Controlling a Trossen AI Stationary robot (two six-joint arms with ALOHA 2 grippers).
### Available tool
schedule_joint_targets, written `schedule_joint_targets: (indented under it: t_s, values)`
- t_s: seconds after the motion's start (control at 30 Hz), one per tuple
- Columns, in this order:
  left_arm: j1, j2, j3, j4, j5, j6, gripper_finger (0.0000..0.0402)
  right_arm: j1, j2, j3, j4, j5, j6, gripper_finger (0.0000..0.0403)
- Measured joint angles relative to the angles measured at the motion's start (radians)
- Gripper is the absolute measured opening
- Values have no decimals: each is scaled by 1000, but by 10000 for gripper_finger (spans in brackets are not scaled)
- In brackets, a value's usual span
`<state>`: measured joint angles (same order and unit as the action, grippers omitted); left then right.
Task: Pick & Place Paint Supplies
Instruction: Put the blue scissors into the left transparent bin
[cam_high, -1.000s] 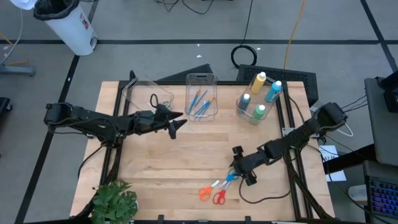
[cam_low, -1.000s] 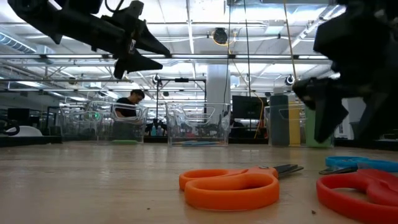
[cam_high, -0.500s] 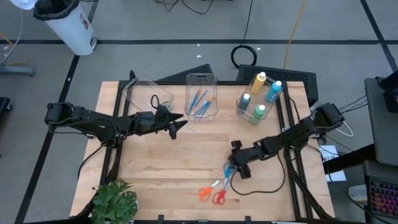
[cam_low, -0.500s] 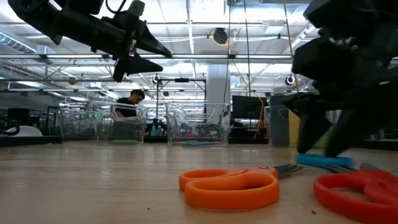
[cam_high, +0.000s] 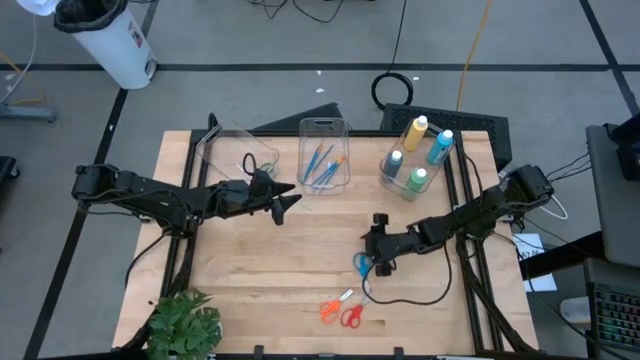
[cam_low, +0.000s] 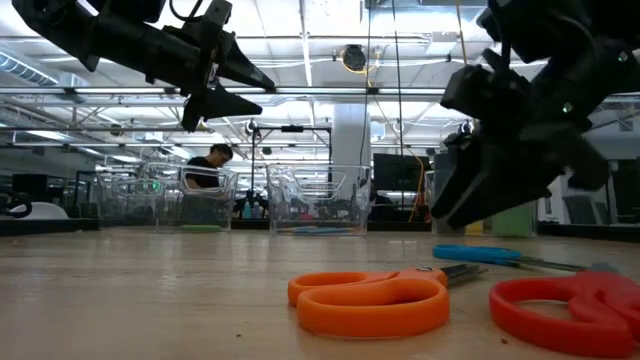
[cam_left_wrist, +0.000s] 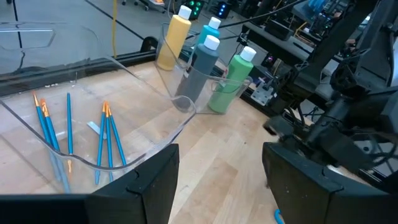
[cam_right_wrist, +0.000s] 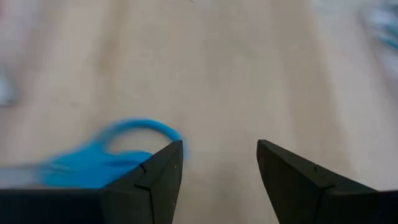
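Nearest the table's front edge lie orange scissors (cam_high: 328, 309) and red scissors (cam_high: 351, 317), with blue scissors (cam_high: 361, 264) just behind. The right gripper (cam_high: 378, 262) hangs low beside the blue pair, jaws parted, holding nothing. Farther back, the left gripper (cam_high: 290, 196) hovers open and empty before the brush bin (cam_high: 325, 128) (brushes inside).

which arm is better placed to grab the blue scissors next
Right. The right gripper hovers beside the blue scissors, fingers open. The left gripper hangs near the brush bin, well away from them.
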<state>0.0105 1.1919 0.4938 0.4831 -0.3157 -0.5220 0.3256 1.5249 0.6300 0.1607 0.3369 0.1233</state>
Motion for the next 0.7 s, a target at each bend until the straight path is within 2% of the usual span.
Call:
schedule_joint_targets:
  t_s: [0.1, 0.17, 0.47, 0.7]
  values:
    - [0, 0, 0, 0, 0, 0, 239, 3, 5, 0, 68, -138, -8, 196]
    - [0, 0, 0, 0, 0, -3, 239, 4, 18, 1, 75, -179, -22, 196]
    - [0, 0, 0, 0, -1, -5, 239, -30, 28, 0, 148, -181, -70, 196]
    - [0, 0, 0, 0, -8, -7, 239, -65, 55, 0, 127, -222, -120, 196]
